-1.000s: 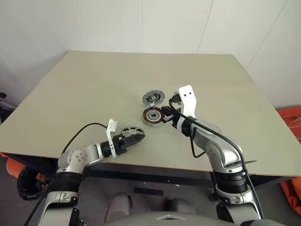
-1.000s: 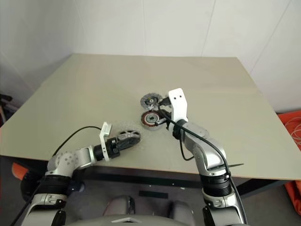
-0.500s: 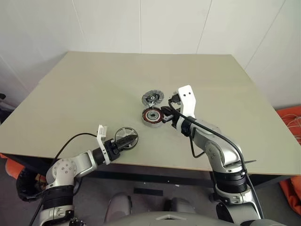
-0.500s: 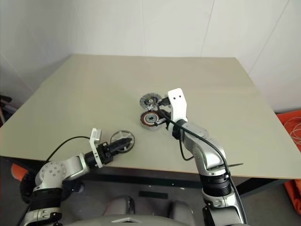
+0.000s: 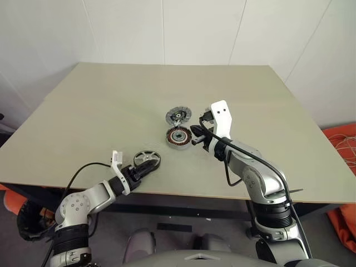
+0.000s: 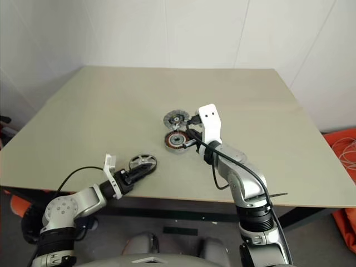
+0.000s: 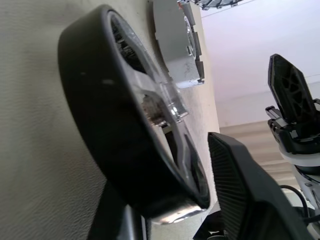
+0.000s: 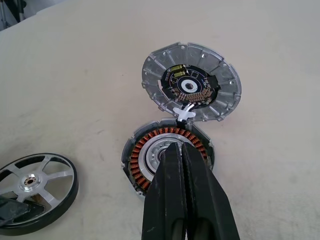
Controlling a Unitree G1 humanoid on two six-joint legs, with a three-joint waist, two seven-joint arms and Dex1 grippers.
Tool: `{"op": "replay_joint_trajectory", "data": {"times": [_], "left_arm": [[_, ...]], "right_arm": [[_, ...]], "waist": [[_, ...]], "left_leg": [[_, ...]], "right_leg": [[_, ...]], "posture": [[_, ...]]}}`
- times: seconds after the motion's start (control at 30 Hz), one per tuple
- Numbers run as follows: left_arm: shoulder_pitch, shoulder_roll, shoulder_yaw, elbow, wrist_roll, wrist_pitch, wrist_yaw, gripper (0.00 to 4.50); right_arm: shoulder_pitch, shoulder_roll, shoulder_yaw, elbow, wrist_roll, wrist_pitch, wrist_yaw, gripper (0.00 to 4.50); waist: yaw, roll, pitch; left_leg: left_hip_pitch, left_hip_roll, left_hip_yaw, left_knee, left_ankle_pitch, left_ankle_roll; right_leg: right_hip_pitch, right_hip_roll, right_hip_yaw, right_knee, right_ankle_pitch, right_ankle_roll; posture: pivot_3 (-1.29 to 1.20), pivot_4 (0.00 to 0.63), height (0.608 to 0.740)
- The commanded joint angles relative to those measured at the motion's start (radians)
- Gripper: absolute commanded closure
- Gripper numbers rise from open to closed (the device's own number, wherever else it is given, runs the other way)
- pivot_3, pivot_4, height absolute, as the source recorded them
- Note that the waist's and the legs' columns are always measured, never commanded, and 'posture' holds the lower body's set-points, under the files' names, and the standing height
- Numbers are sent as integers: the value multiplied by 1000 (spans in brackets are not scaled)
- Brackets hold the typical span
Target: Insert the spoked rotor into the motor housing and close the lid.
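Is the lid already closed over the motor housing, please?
No; the lid lies flipped open beside the motor housing, whose copper windings are exposed on the table.

Black rotor (image 5: 147, 158) with silvery spokes sits tilted near the bench's front edge. Housing (image 5: 179, 136) shows copper windings; ribbed lid (image 5: 179, 115) lies open behind it, joined.

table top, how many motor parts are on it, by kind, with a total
spoked rotor: 1
motor housing: 1
lid: 1, lying open beside the housing
total: 3
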Motion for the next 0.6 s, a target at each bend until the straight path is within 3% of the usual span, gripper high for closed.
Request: {"op": "replay_joint_trajectory", "data": {"times": [0.03,0.4,0.6], "left_arm": [[6,6,42,14,-11,-2,45,2843],[36,13,101,63,-84,-4,89,2843],[53,21,102,58,-120,0,117,4167]], "right_arm": [[-20,-4,-13,-26,10,-18,4,4500],[-17,-6,-11,-28,12,-17,4,4500],[-21,-5,-10,-23,13,-18,5,4500]], "waist": [[1,0,0],[-7,1,-2],[-18,5,-8]], "left_leg": [[0,0,0,-1,0,0],[1,0,0,-3,0,0],[2,0,0,-5,0,0]], "right_leg": [[0,0,0,0,0,0],[-1,1,0,0,0,0],[0,1,0,0,0,0]], "posture": [[0,0,740],[0,0,740],[0,0,740]]}}
